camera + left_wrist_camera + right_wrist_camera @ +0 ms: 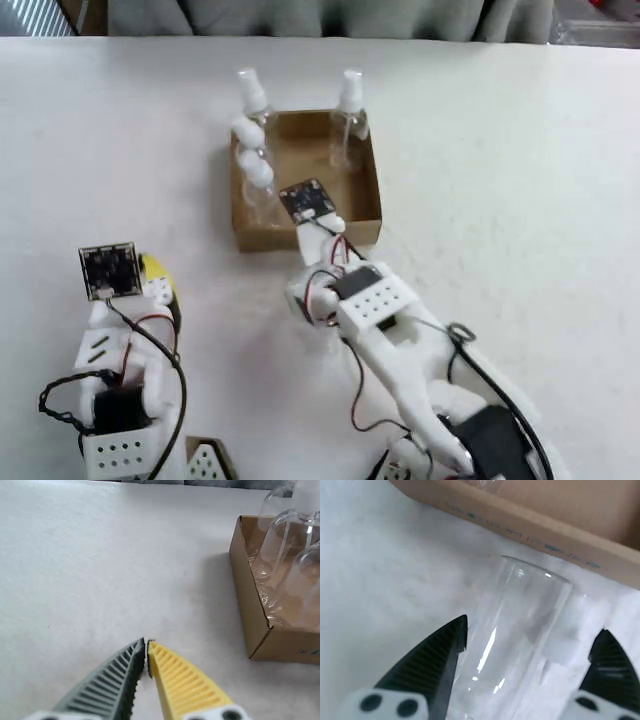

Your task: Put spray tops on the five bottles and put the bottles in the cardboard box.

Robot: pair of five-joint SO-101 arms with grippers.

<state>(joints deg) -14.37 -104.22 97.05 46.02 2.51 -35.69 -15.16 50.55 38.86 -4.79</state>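
Now the right gripper [532, 627], jaws apart, straddles a clear bottle [527, 592] lying on the tabletop [380, 580] just beside the box [530, 530]. The left gripper [146, 649] hovers pressed together, empty.

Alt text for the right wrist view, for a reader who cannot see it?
The right hand, open, has its two black fingers either side of a clear bottle over the white table. The cardboard box wall runs just beyond the bottle.
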